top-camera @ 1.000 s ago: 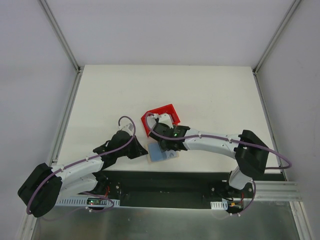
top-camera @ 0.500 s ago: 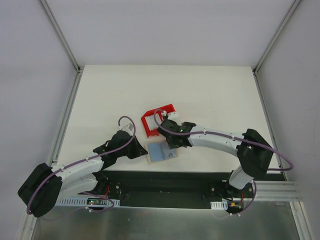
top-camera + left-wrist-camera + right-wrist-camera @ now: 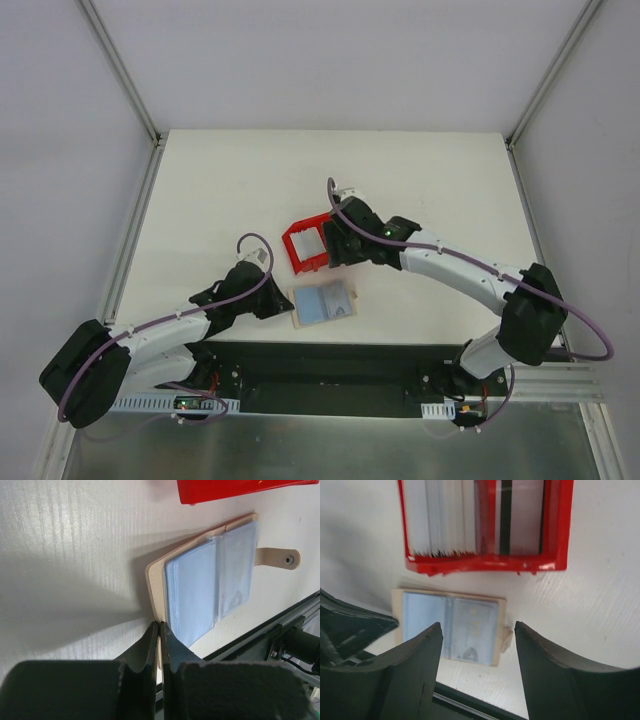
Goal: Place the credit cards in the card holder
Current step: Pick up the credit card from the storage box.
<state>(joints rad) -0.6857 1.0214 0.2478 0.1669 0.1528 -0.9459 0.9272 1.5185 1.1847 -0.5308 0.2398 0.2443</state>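
The tan card holder [image 3: 322, 304] lies open on the table with its pale blue sleeves up and its snap tab [image 3: 280, 558] to the right. My left gripper [image 3: 160, 626] is shut on the tan cover edge at the holder's [image 3: 210, 575] left corner. A printed card shows inside the right sleeve [image 3: 472, 627]. The credit cards [image 3: 440, 515] stand in the red bin, several whitish ones and one with a black stripe [image 3: 506, 515]. My right gripper [image 3: 477, 627] hangs open and empty above the table between bin and holder [image 3: 420, 617].
The red two-compartment bin [image 3: 296, 262] sits just behind the holder, its front wall [image 3: 485, 564] close to the holder's far edge. The black base rail [image 3: 330, 360] runs along the table's near edge, right below the holder.
My right gripper has lifted off the card holder and drawn back over the red bin, opening slightly. The left gripper has kept its pinch on the holder's edge.
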